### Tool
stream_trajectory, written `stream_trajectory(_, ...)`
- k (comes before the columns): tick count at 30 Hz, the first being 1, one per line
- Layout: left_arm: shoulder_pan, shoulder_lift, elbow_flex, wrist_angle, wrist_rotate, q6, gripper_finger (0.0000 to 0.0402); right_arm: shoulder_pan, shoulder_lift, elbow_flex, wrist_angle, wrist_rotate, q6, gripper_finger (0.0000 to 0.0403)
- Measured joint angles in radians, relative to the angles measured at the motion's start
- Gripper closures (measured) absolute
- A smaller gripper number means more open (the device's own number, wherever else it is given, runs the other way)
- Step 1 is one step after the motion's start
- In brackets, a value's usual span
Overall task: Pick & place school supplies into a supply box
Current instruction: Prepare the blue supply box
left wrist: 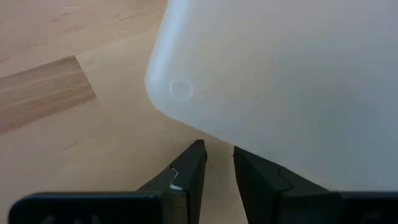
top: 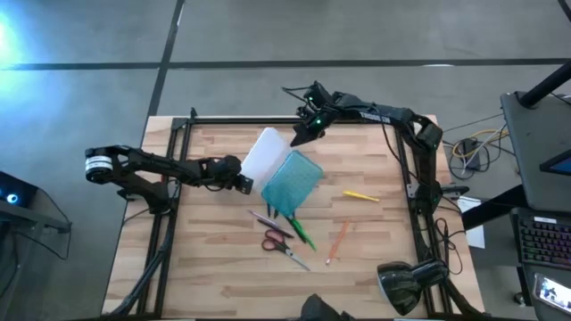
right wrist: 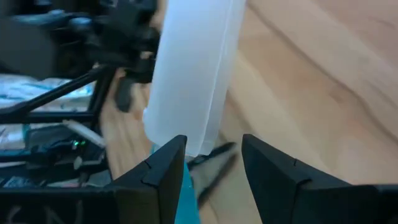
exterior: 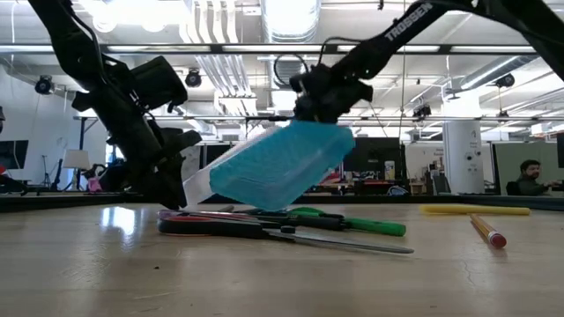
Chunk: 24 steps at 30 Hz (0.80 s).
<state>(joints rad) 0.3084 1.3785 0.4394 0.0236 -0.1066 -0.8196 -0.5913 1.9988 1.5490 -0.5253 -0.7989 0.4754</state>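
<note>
Table point(top: 214, 259): supply box point(top: 281, 169) hides pen tips.

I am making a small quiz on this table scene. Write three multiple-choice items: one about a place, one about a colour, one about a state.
1. Where is the short yellow stick?
A. inside the translucent whitish tray
B. on the wooden table, on the right arm's side of the box
C. under the scissors

2. What colour are the handles of the metal scissors?
A. blue
B. red
C. white

3. How is the small plastic supply box?
A. shut flat
B. open, lid beside tray
C. standing on its end, shut

Answers:
1 B: the high view shows the stick alone on bare wood.
2 B: the red handles show in the high view.
3 B: the turquoise bumpy lid is spread next to the whitish tray.
</note>
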Motion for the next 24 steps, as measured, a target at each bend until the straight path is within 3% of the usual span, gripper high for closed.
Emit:
stream_trajectory(9, 0.002, 0.005, 0.018, 0.030, -0.017, 0.002, 0.0325, 0.124, -0.039, 0.002, 0.201, -0.076, 0.120, 0.0248)
stream_trajectory(17, 0.000, -0.024, 0.018, 0.001, 0.014, -0.005, 0.0325, 0.224, -0.037, 0.001, 0.374, -0.067, 0.188, 0.0248)
stream_trajectory(24, -0.002, -0.117, 0.018, -0.026, 0.025, 0.011, 0.0325, 0.247, 0.002, 0.005, 0.690, -0.036, 0.377, 0.0248)
